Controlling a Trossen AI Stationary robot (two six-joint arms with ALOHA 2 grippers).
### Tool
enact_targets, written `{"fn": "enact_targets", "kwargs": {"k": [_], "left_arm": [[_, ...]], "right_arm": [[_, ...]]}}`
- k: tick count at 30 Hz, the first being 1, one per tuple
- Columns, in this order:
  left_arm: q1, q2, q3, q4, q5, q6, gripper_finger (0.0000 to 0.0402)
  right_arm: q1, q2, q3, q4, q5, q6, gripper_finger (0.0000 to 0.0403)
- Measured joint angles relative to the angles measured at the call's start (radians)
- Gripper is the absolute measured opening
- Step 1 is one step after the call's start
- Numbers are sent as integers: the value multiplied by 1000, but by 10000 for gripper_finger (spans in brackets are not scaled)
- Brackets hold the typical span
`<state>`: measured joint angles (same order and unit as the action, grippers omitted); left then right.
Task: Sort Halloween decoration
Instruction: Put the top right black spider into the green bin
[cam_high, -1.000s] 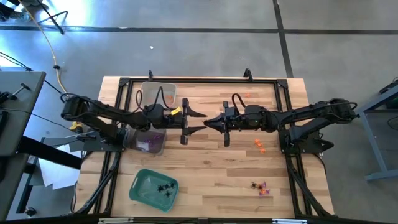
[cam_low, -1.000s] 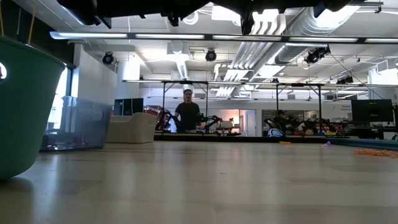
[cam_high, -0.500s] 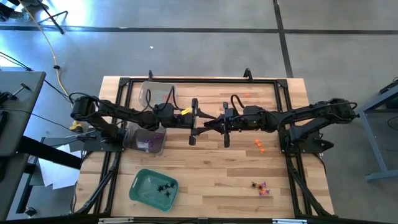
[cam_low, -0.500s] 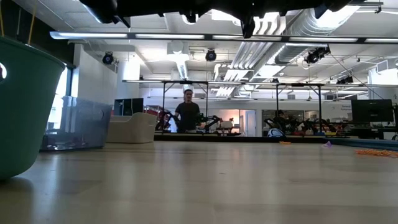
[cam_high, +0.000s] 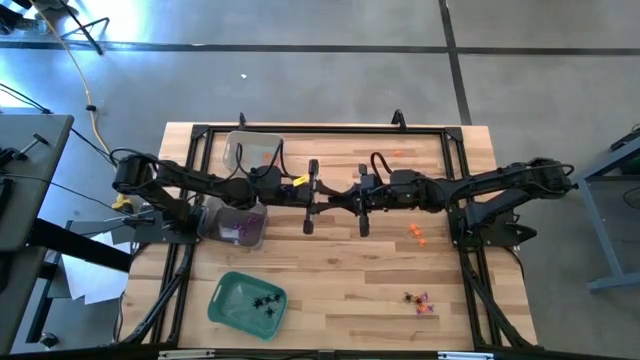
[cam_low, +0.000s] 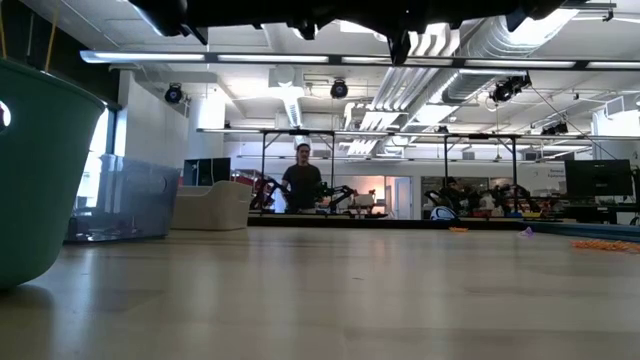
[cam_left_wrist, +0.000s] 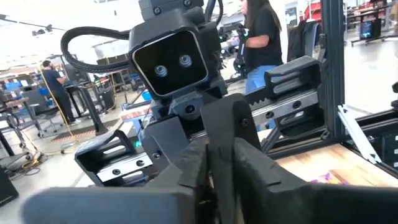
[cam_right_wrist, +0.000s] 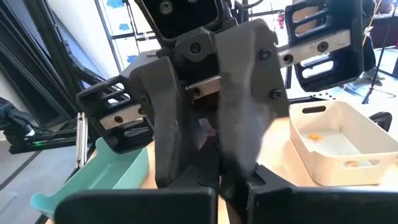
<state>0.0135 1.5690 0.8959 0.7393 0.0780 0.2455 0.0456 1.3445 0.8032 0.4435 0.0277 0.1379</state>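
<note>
L gripper (cam_high: 335, 197) is mid-table, nose to nose w/ R gripper (cam_high: 342, 198), tips overlapping in the high view. L jaws are drawn in to a thin slit. The R wrist view shows a faint purplish bit in the gap, but can't tell if it's a trinket or if anything's actually pinched. R gripper is fully closed, and can't tell what, if anything, it carries. Looks like a hand-over, as a guess. The Halloween decoration, i.e. tiny plastic trinkets in orange, purple and black, is spread out. There are loose orange pieces (cam_high: 416, 233) on the wood near the R arm's base and a small mixed clump (cam_high: 418, 301) toward the near R corner. A few orange specks (cam_high: 398, 153) sit at the far edge. Black spider shapes (cam_high: 265, 302) are in the green plastic tray (cam_high: 228, 305), purple ones (cam_high: 238, 233) in the clear plastic tub (cam_high: 215, 225) under the L arm, and orange bits in the second clear tub (cam_high: 240, 150) behind it. Handling, judged: very light, rigid, slick plastic that's apt to skitter or flick out of a pinch. Spider legs are prob. thin and snaggy, so take the body, not a leg, and pinch others across the widest part. Pieces are too small to read orientation or long axis.
</note>
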Motion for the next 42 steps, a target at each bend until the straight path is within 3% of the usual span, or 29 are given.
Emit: {"fn": "enact_targets", "kwargs": {"k": [5,15,25,36,42], "left_arm": [[-1,-20,1,-42,3,-5,7],[0,-86,0,-179,-92,-15,2],[0,-86,0,-191,-113,-9,1],[1,-96,-3,-199,-123,6,0],[1,-129,-4,-254,-173,31,0]], "right_arm": [[0,1,0,-7,-3,0,1],[-1,1,0,-17,26,0,0],[0,1,0,-20,51,0,4],[1,-3,2,-10,48,-1,102],[1,-9,4,-38,101,-1,145]]}}
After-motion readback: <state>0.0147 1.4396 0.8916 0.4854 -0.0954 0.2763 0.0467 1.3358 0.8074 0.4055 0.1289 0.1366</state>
